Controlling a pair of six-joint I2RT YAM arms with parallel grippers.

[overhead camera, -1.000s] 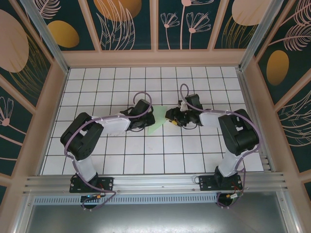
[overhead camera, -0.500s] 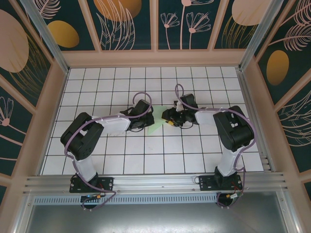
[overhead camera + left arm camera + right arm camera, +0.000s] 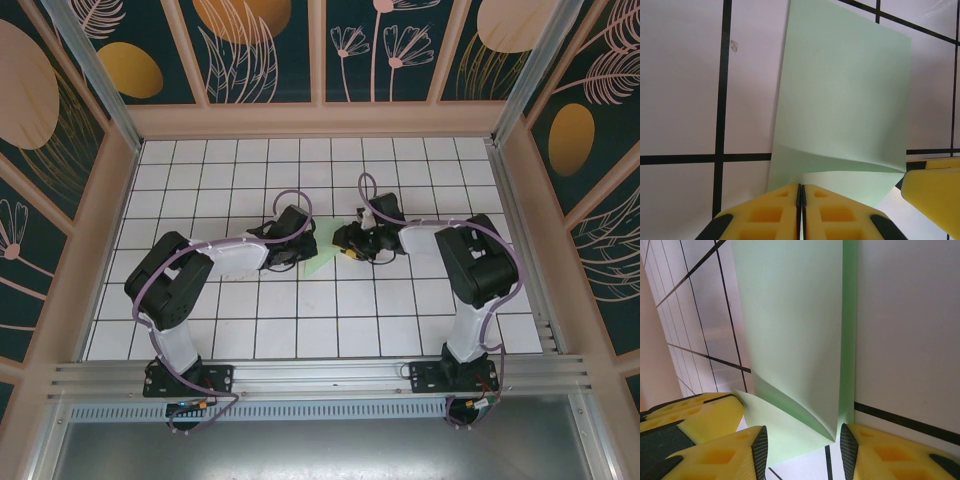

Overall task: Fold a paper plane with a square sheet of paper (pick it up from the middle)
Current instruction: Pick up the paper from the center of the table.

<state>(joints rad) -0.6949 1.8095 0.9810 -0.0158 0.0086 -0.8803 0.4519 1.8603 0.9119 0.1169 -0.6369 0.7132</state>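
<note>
The square sheet of paper (image 3: 322, 263), pale mint green, lies mid-table between both grippers. My left gripper (image 3: 306, 243) is shut. In the left wrist view its yellow tips (image 3: 800, 186) rest on the near edge of the sheet (image 3: 840, 95), where a folded flap rises. I cannot tell whether any paper is pinched between them. My right gripper (image 3: 346, 243) is open. In the right wrist view its fingers (image 3: 802, 440) straddle the lifted corner of the sheet (image 3: 795, 330) without touching it. No paper plane shape is formed.
White grid-tiled table (image 3: 250, 330) inside a walled frame. The two grippers sit almost tip to tip: a right finger (image 3: 935, 192) shows in the left wrist view, and the left gripper (image 3: 690, 415) in the right wrist view.
The right arm has slid left toward the paper and its jaws have narrowed a little. The left arm and gripper have stayed put.
</note>
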